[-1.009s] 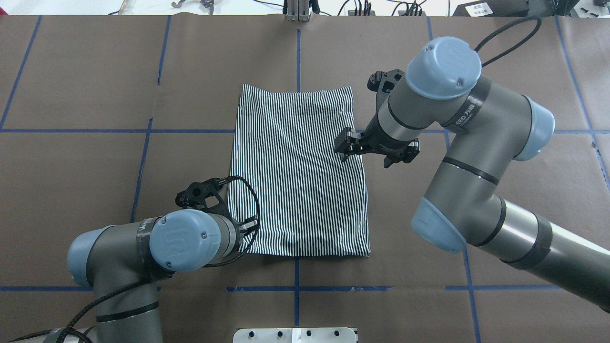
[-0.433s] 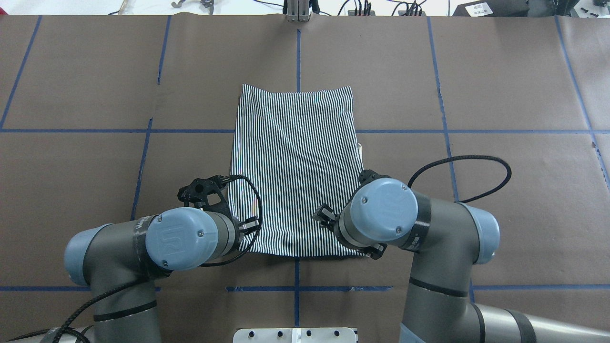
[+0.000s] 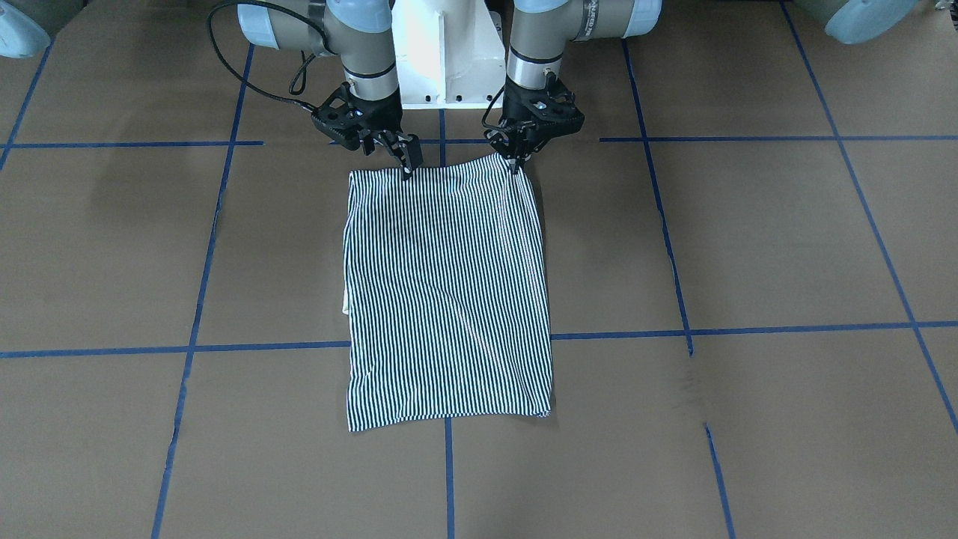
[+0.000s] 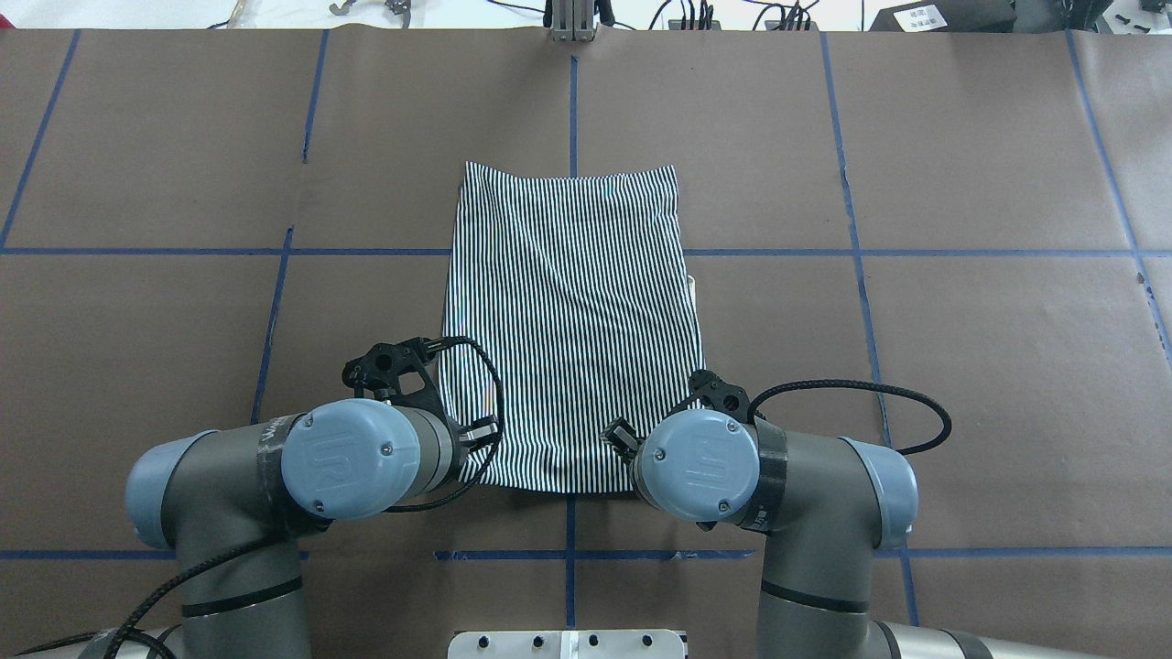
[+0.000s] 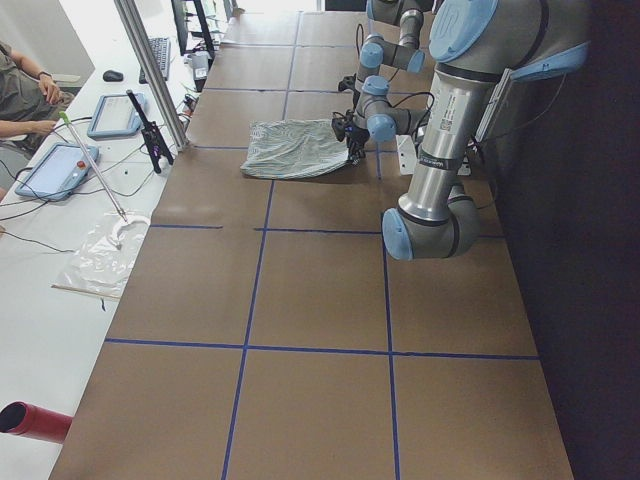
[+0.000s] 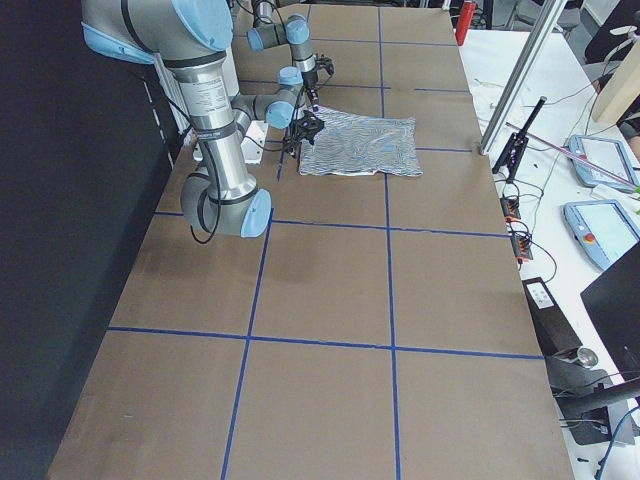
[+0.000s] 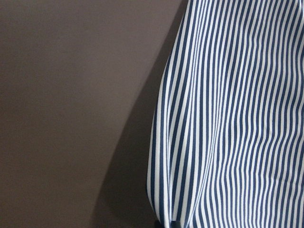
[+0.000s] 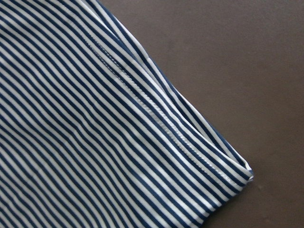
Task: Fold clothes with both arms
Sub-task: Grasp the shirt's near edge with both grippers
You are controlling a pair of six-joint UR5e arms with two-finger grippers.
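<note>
The striped polo shirt (image 4: 572,320) lies folded into a flat rectangle in the middle of the table, also seen as shirt (image 3: 447,299). A sliver of cream (image 4: 691,286) peeks from its right edge. My left gripper (image 3: 516,163) is at the shirt's near left corner, shut on the fabric, which is slightly lifted there. In the overhead view that gripper is partly hidden under the left wrist (image 4: 366,458). My right gripper (image 3: 395,159) hangs open over the near edge, one fingertip (image 3: 409,171) touching the hem. The wrist views show only striped cloth (image 8: 118,142) and brown table.
Brown table cover with blue tape grid lines (image 4: 572,554). The white pedestal base (image 3: 441,67) stands just behind the shirt's near edge. A side desk with tablets (image 5: 60,165) and a seated person's arm (image 5: 25,95) lies beyond the table's far edge.
My right arm swung from the shirt's far right edge back to its near right end and lowered there. The left arm and the shirt stayed still.
</note>
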